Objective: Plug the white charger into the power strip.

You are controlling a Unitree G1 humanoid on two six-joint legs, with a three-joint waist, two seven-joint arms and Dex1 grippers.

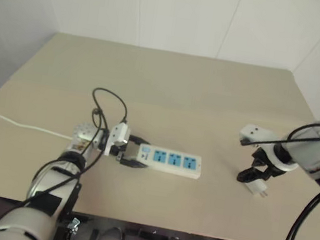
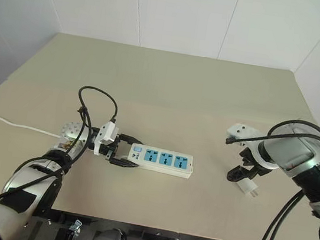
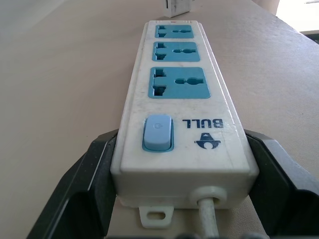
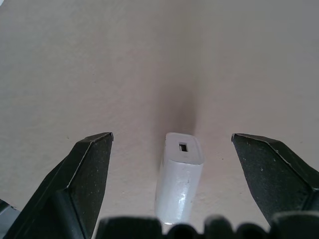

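White plastic against a matte beige tabletop (image 1: 170,91): the left gripper (image 1: 131,155) clamps the switch end of the glossy three-socket power strip (image 1: 172,161), bracing it. Well apart to the right, the right gripper (image 1: 255,174) hangs point-down with its black fingers spread wide on either side of the small, smooth, rounded-edged white charger (image 4: 180,177), which lies on the table untouched. The pickup appears to be in hand; closing squarely on the charger's flat sides comes next.

We read one brand — "BULL", with a small logo — on the power strip (image 3: 182,99), beside its blue switch (image 3: 158,132).
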